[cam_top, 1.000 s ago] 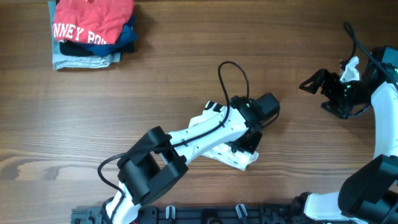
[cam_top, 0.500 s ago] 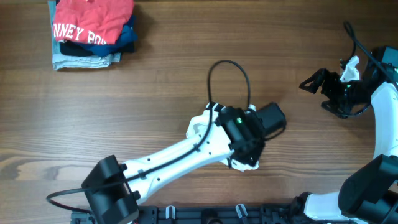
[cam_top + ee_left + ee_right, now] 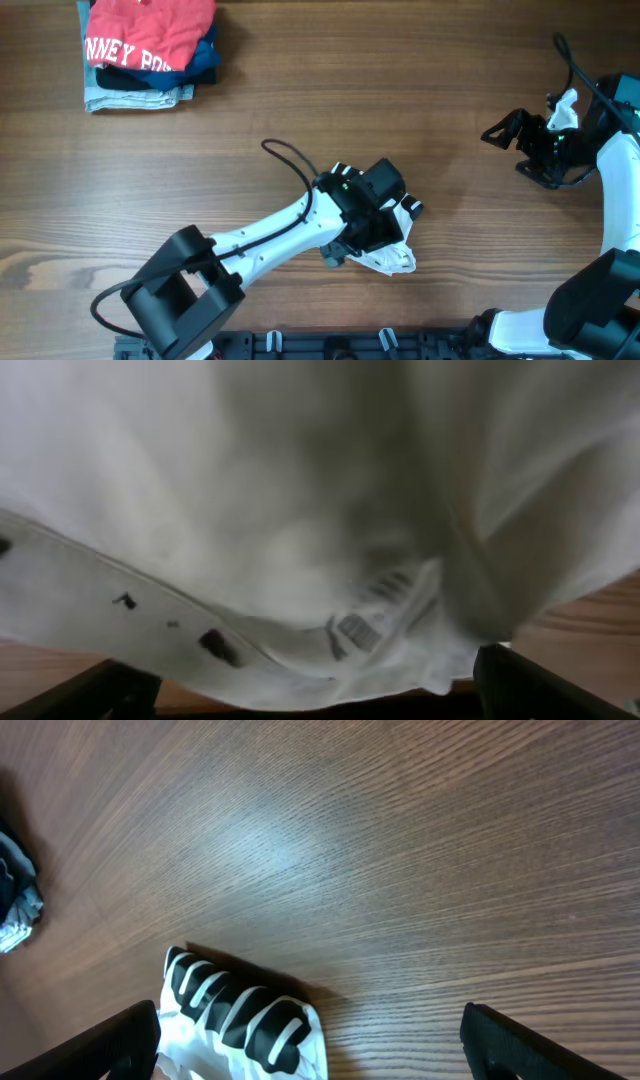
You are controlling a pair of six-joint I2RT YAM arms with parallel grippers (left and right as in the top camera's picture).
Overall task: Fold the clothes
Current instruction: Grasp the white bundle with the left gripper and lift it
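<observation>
Left gripper: the left gripper [image 3: 372, 232] stands wide open over the white T-shirt [image 3: 392, 262], which is not pinched. In the wrist view its dark fingertips [image 3: 110, 690] sit at the two bottom corners, far apart.

Cloth at the gripper: rumpled thin white fabric [image 3: 300, 510] fills almost the whole left wrist view. There are small dark marks along a band at the lower left, and a printed label shows through near the middle.

T-shirt: bunched into a small heap on the wooden table [image 3: 300, 110], near the middle, just right of centre. Most of it is hidden under the left arm, with a white part and black-striped edges showing past the wrist.

Right gripper: the right gripper [image 3: 500, 132] is also spread wide and holds nothing. It hangs at the table's right side, pointing toward the middle and well apart from the T-shirt.

Right wrist view: bare wood grain, with a white piece with black stripes [image 3: 245, 1015] low in the frame between the fingers. It belongs to the T-shirt.

Far left corner: a folded stack [image 3: 150, 55] with a red garment with white lettering on top and navy and pale blue layers beneath. It is well away from both arms.
</observation>
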